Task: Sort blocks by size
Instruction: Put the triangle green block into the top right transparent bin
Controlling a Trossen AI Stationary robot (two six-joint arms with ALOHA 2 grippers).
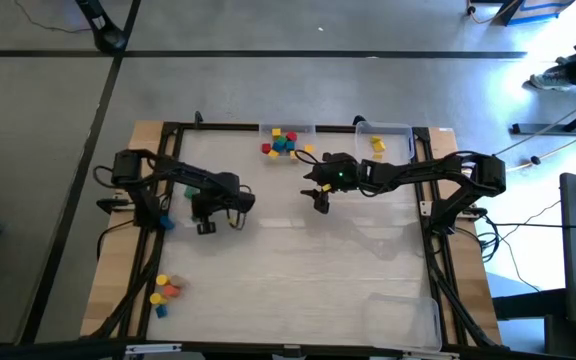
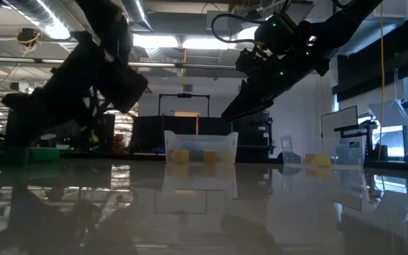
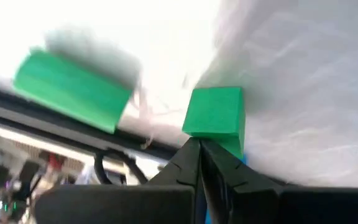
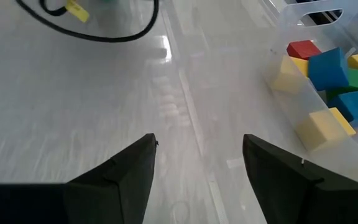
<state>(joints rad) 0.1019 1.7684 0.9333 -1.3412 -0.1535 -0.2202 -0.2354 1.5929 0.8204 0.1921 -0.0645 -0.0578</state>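
Note:
My left gripper [image 3: 197,146] is shut near the table's left side [image 1: 206,226]. A green cube [image 3: 215,112] lies just past its fingertips, with a bit of a blue block [image 3: 243,159] beside it. A longer green block [image 3: 70,90] lies farther off by the table's rail. My right gripper [image 4: 197,155] is open and empty above the middle of the table [image 1: 320,200]. Several red, blue, yellow and green blocks [image 4: 328,68] lie in a clear tray [image 1: 286,140] at the far edge. Yellow blocks lie in a second tray [image 1: 388,132]. My left gripper's shut fingertips [image 3: 190,149] stand right at the lower edge [image 3: 211,133] of the green cube. I cannot tell whether they touch it. The cube is not between the fingers.
A few loose blocks [image 1: 163,289] lie at the table's near left. A blue block [image 1: 165,222] and a green one [image 1: 189,190] lie by the left arm. Another clear tray [image 1: 408,312] stands at the near right. A black frame [image 1: 158,160] borders the table.

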